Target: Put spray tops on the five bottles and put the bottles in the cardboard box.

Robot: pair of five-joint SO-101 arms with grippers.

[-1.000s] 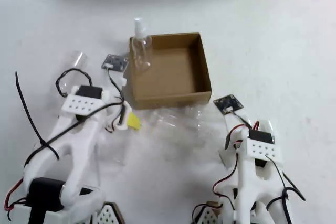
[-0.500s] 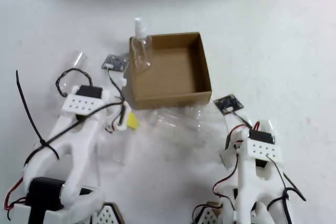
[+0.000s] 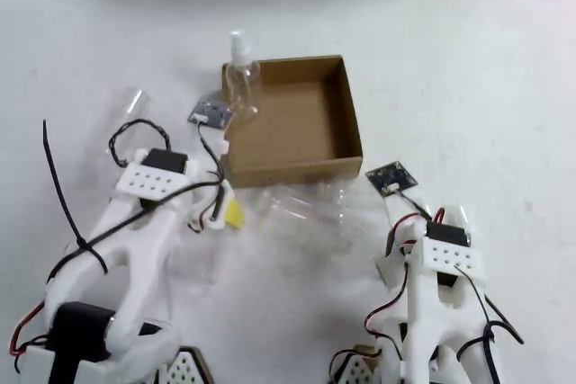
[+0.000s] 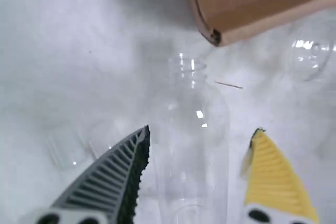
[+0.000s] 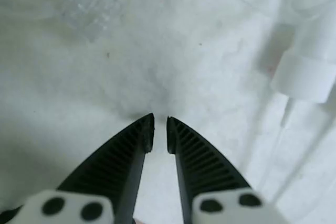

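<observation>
Bottle work looks to be at an early stage. An uncapped bottle [image 4: 191,145] lies on the white surface [image 3: 486,60] with its open neck toward the near left corner of the cardboard box [image 3: 292,119]. The left jaws are spread wide, grey on one side and yellow on the other. They straddle that bottle without touching it, a stance that suits closing on its body for a lift. At the box's far left corner stands a capped bottle [image 3: 241,83], upright with its sprayer on; whether it is inside the wall or just outside cannot be told. More clear bottles [image 3: 301,209] lie just in front of the box, between the arms. Farther right, the right jaws are almost pressed together and pinch nothing, low over bare surface. A loose spray top [image 5: 304,74] lies near them, probably the next one to be fitted.
</observation>
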